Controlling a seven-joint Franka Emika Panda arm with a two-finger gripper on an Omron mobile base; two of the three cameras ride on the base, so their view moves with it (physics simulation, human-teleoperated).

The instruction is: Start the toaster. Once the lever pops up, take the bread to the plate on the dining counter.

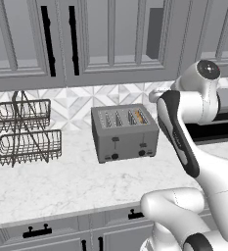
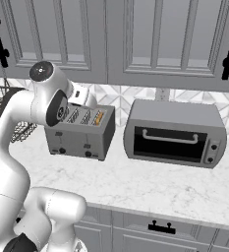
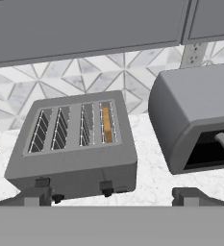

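— Two fingertips [image 3: 36, 196] at the near edge: what has the hand [image 3: 113, 197] got?
— Nothing; it hangs spread wide above the tabletop [image 3: 152, 178], in front of the toaster [image 3: 77, 144].
— Where's the bread [image 3: 106, 124]?
— Down in the toaster's rightmost slot. The toaster sits toward the tabletop's back edge.
— Beyond that?
— A toaster oven [image 2: 175, 133] just to its right, a wire basket rack [image 1: 25, 132] to its left, both near the tiled wall.
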